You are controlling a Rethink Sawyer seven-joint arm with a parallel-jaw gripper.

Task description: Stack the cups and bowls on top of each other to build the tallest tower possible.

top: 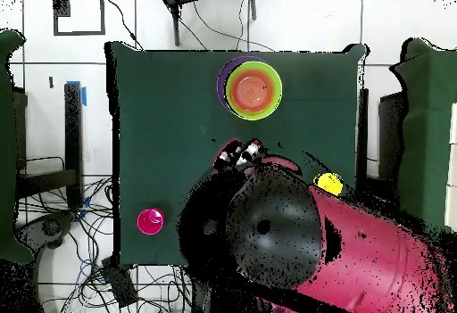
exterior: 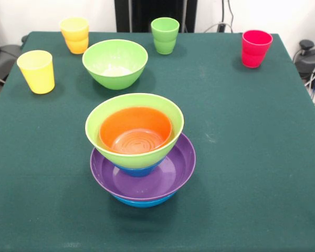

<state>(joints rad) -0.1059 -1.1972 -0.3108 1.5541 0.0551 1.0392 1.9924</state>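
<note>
While the tower sits at lower centre of the front view, aim for the loose green bowl at upper left. Drop the gripper onto its rim squarely; the fingers are apart.

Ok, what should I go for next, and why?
Probably the loose light green bowl: the only bowl not on the tower, upright and apart from the cups. The narrower cups seem better saved for last.
</note>
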